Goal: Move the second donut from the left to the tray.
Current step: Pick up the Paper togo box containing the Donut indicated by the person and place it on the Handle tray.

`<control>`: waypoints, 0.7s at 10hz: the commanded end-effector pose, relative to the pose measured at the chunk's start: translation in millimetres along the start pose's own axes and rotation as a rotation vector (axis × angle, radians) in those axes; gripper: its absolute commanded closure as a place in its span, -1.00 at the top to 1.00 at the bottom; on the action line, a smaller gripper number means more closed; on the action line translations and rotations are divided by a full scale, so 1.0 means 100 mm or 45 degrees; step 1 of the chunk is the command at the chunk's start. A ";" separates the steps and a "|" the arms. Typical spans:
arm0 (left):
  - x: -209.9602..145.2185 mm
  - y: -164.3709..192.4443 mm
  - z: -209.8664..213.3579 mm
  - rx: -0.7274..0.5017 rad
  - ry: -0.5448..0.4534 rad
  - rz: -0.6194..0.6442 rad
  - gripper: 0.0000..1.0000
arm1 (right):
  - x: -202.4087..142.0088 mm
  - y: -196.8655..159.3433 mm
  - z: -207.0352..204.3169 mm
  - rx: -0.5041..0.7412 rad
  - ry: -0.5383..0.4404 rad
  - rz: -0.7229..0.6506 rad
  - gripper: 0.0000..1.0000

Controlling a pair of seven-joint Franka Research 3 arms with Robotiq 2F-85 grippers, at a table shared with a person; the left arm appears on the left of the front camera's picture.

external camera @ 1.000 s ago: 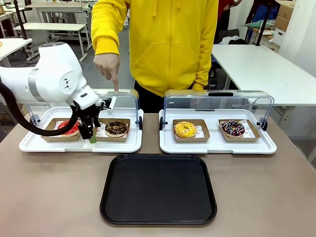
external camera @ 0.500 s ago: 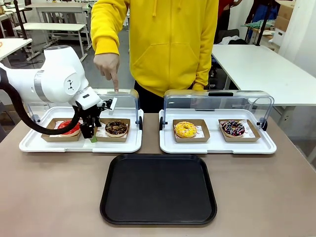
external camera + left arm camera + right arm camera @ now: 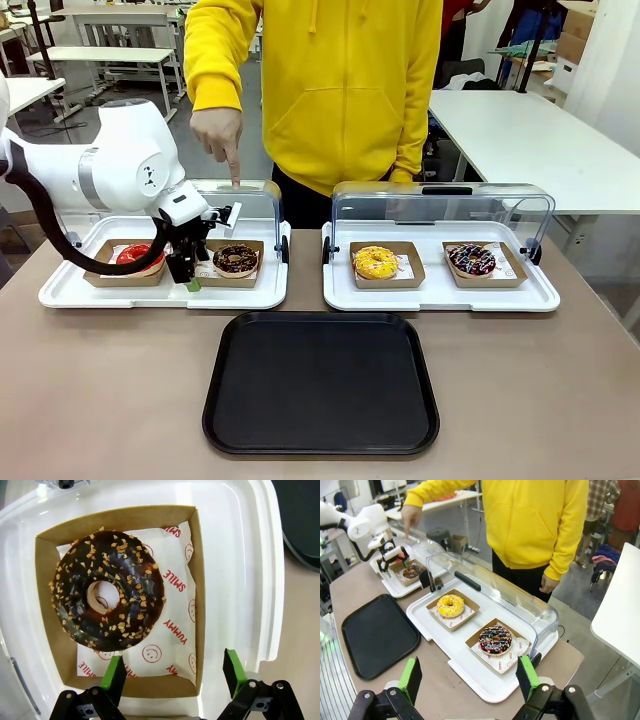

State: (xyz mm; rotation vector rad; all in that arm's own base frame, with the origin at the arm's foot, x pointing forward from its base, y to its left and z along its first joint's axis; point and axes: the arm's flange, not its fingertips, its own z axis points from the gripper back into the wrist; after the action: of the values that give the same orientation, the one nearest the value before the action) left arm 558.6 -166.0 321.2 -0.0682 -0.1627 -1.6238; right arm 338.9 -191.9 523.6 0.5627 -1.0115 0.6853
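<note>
left end effector (image 3: 172, 672) agape | chocolate donut (image 3: 107, 590) beyond its fingertips, untouched

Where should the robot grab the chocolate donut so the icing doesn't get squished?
Probably by the near wall of its cardboard holder, coming from above: the left pincer hangs open there, and the donut is sticky on top while the wall is thin and upright.
</note>
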 end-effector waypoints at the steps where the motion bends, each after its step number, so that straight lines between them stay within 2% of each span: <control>1: -0.02 0.06 -0.02 -0.016 0.019 -0.022 1.00 | 0.02 -0.02 -0.01 -0.002 -0.040 0.031 1.00; 2: -0.02 0.05 -0.01 -0.016 0.017 -0.023 -0.16 | 0.02 -0.02 -0.01 -0.002 -0.040 0.031 1.00; 3: -0.02 0.04 0.00 -0.019 0.012 -0.022 -0.16 | 0.02 -0.02 -0.01 -0.002 -0.040 0.031 1.00; 4: -0.02 0.02 0.01 -0.019 0.017 -0.021 -1.00 | 0.02 -0.02 -0.01 -0.002 -0.040 0.031 1.00; 5: -0.01 0.01 0.02 -0.025 0.019 -0.024 -0.26 | 0.02 -0.02 -0.01 -0.002 -0.040 0.031 1.00; 6: -0.02 0.00 0.02 -0.026 0.023 -0.021 -1.00 | 0.02 -0.02 -0.01 -0.002 -0.040 0.031 1.00; 7: -0.01 -0.01 0.03 -0.024 0.027 -0.014 -1.00 | 0.02 -0.02 -0.01 -0.002 -0.040 0.031 1.00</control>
State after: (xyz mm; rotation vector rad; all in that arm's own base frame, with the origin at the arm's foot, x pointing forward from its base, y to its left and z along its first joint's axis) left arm 559.3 -166.0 318.9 -0.0794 -0.1506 -1.6255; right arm 338.9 -191.9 523.6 0.5626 -1.0115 0.6855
